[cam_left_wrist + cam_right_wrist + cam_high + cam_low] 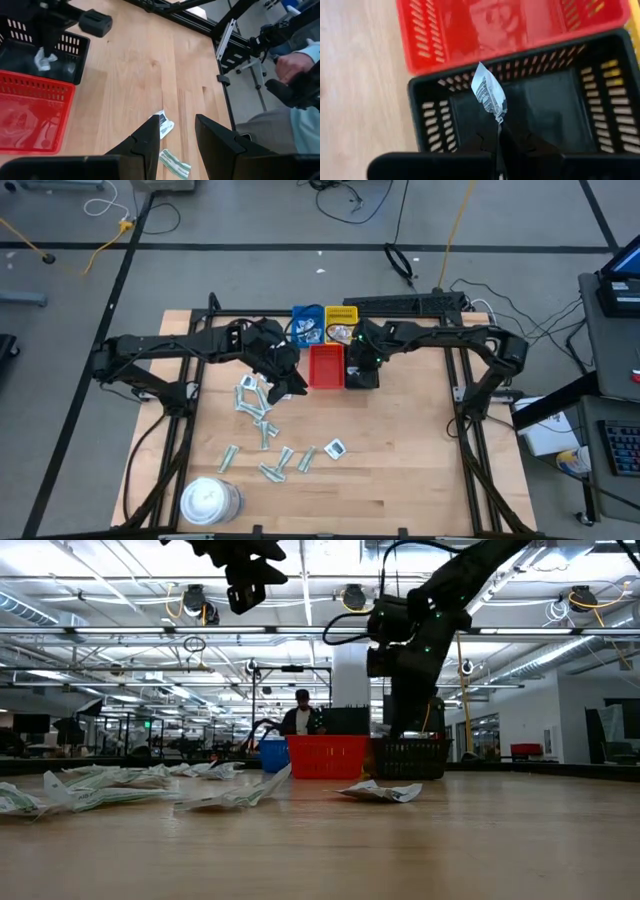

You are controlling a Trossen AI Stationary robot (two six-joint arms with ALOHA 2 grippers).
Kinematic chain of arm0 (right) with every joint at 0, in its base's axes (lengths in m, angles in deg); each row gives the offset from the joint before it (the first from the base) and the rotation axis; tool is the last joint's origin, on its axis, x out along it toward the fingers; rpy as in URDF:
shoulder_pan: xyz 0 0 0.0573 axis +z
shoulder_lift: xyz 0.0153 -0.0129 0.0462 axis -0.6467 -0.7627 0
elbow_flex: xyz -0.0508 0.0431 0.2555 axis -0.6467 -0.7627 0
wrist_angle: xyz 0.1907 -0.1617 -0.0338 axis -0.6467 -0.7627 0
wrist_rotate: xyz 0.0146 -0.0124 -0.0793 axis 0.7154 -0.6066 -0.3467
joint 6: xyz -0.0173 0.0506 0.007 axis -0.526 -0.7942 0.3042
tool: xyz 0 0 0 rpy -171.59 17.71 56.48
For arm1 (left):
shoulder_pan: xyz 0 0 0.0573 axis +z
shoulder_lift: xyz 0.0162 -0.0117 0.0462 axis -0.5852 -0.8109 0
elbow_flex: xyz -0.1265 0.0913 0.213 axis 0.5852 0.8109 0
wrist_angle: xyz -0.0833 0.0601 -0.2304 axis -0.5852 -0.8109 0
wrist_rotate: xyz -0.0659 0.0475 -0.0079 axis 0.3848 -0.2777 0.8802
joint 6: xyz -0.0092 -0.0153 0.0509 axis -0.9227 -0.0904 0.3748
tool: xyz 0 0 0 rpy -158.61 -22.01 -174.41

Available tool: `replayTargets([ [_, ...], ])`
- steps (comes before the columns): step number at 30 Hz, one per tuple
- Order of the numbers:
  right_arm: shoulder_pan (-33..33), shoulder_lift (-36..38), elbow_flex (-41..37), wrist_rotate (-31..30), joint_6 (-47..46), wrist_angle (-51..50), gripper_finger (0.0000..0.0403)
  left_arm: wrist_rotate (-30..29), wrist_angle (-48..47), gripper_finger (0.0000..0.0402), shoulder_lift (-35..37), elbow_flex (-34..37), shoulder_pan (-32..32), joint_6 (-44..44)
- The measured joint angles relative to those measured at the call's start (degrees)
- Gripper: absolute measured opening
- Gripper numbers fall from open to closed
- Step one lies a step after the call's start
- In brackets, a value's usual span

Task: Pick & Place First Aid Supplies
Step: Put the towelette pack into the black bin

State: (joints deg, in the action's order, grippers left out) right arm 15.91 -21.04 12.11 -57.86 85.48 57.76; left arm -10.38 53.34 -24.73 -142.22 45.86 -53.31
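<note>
My right gripper (499, 137) is shut on a small white packet with dark marks (489, 95), just over the black tray (435, 90). That tray stands right of the red tray (326, 365), with the blue tray (307, 325) and yellow tray (341, 320) behind them. My left gripper (176, 135) hangs open above the table, left of the red tray, with nothing between its fingers. Several first aid supplies, white squares and grey-green strips (262, 415), lie flat on the wood; one white square (335, 447) lies apart. My right gripper pinches one end of the packet (498, 119) between its two fingertips. The fingers slant down from above. The rest of the packet sticks out past the fingertips, crumpled, and hangs clear over the inside of the black tray (75, 55).
A round white tub (210, 500) stands near the table's front left corner. Bare wood lies to the right of the packets, toward the front right. A dark frame (465, 395) edges the table. A person's hand (292, 65) shows beyond the front edge.
</note>
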Motion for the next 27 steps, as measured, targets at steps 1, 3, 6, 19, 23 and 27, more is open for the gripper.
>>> replayTargets([
  [1, 0.0, -0.1, 0.0, -0.1, 0.3, -0.1, 0.0, 0.0, -0.1, 0.0127, 0.0, 0.0, 0.0, 0.0],
  [3, 0.0, 0.1, 0.0, -1.7, 1.0, -0.7, 0.0007, 0.0, -0.2, 0.0127, 0.0, 0.0, 0.0, 0.0],
  [6, 0.1, 0.1, 0.0, -4.3, 1.4, -0.6, 0.0034, 0.0, -0.8, 0.0127, 0.0, 0.0, 0.0, 0.0],
  [19, -0.8, 2.8, 0.0, -8.9, -1.9, 2.2, 0.0212, -5.7, -9.2, 0.0127, 0.0, 0.0, 0.3, 6.4],
  [23, -1.6, 5.8, 0.0, -13.0, -5.3, 4.2, 0.0223, -11.1, -14.0, 0.0127, -0.3, 0.0, 1.4, 13.2],
  [27, -2.6, 8.7, 0.0, -13.4, -7.7, 5.3, 0.0222, -14.7, -17.0, 0.0127, -0.3, 0.0, 2.9, 19.7],
])
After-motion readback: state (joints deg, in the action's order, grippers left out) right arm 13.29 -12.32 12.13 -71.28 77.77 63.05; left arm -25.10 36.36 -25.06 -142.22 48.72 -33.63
